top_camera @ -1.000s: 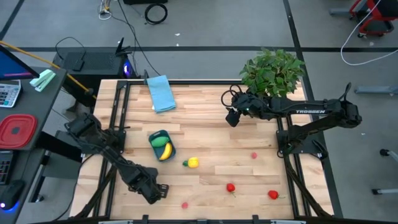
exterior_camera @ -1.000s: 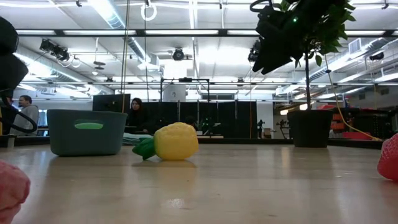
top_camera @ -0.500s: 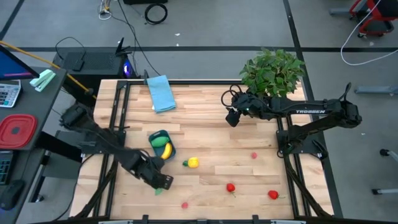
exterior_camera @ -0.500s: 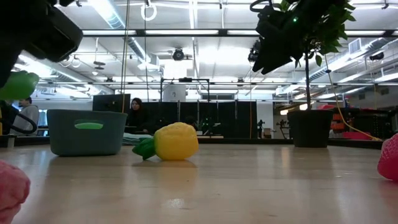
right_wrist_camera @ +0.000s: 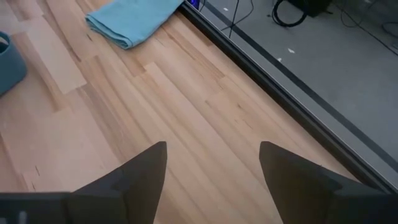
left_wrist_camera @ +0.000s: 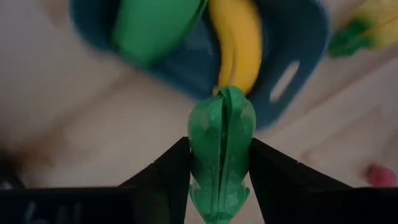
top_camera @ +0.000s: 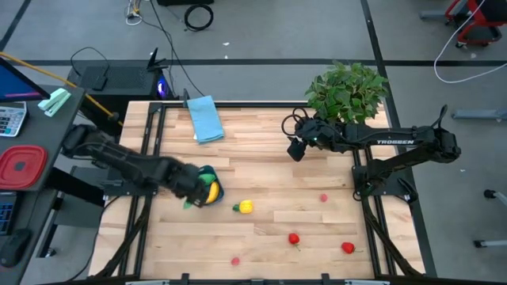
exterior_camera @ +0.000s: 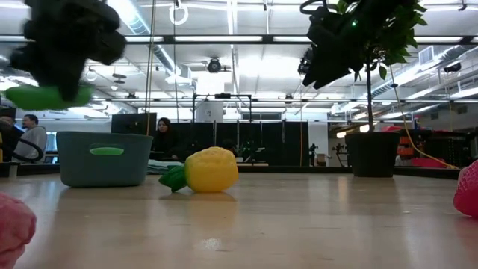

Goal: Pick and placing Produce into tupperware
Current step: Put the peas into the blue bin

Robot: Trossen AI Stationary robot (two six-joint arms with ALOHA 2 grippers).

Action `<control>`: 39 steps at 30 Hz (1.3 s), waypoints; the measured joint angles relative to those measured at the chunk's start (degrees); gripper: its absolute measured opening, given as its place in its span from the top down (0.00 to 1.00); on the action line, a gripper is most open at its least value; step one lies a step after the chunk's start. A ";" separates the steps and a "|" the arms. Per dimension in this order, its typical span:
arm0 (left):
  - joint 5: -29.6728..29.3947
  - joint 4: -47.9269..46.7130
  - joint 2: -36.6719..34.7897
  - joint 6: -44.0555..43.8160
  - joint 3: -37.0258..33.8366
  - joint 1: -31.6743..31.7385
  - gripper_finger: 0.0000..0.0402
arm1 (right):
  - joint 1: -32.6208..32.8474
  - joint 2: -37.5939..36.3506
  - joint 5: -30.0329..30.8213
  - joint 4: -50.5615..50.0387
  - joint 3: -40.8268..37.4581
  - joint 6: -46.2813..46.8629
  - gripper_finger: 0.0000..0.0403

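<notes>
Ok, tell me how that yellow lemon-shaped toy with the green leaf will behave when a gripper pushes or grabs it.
The yellow lemon-shaped toy with green leaf looks rounded, so a push would probably roll it, though the leaf resting on the wooden table may check that. It seems to be molded plastic, likely stiff and light. Its bumpy skin should give some grip, but the curved sides could squirt out of fingers closing off-centre.

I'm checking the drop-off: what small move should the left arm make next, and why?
Probably carry a little further over the tub, then open the jaws. The left gripper holds a green piece just short of the rim, where a banana and another green piece already lie.
</notes>
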 joint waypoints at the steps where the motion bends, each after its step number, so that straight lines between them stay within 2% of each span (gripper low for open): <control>1: -0.06 0.12 0.02 4.09 0.00 1.67 0.63 | 0.00 0.00 0.00 0.14 0.00 -0.04 0.34; 6: -1.54 0.32 0.56 19.27 0.02 8.87 0.65 | 0.00 0.00 0.00 0.88 0.00 -0.02 0.34; 11: -4.83 1.19 0.54 26.35 0.02 13.34 0.61 | 0.00 0.00 0.01 0.86 0.00 -0.02 0.34; 18: -4.18 7.51 1.48 27.31 0.07 14.80 0.64 | 0.00 0.00 0.00 0.85 0.00 -0.02 0.34; 31: -3.57 8.07 11.98 26.91 0.06 12.44 0.62 | 0.02 0.00 -0.02 0.76 0.00 0.04 0.34; 39: -0.04 9.51 13.39 30.90 0.04 12.31 0.55 | 0.02 0.00 -0.04 0.68 0.00 -0.02 0.34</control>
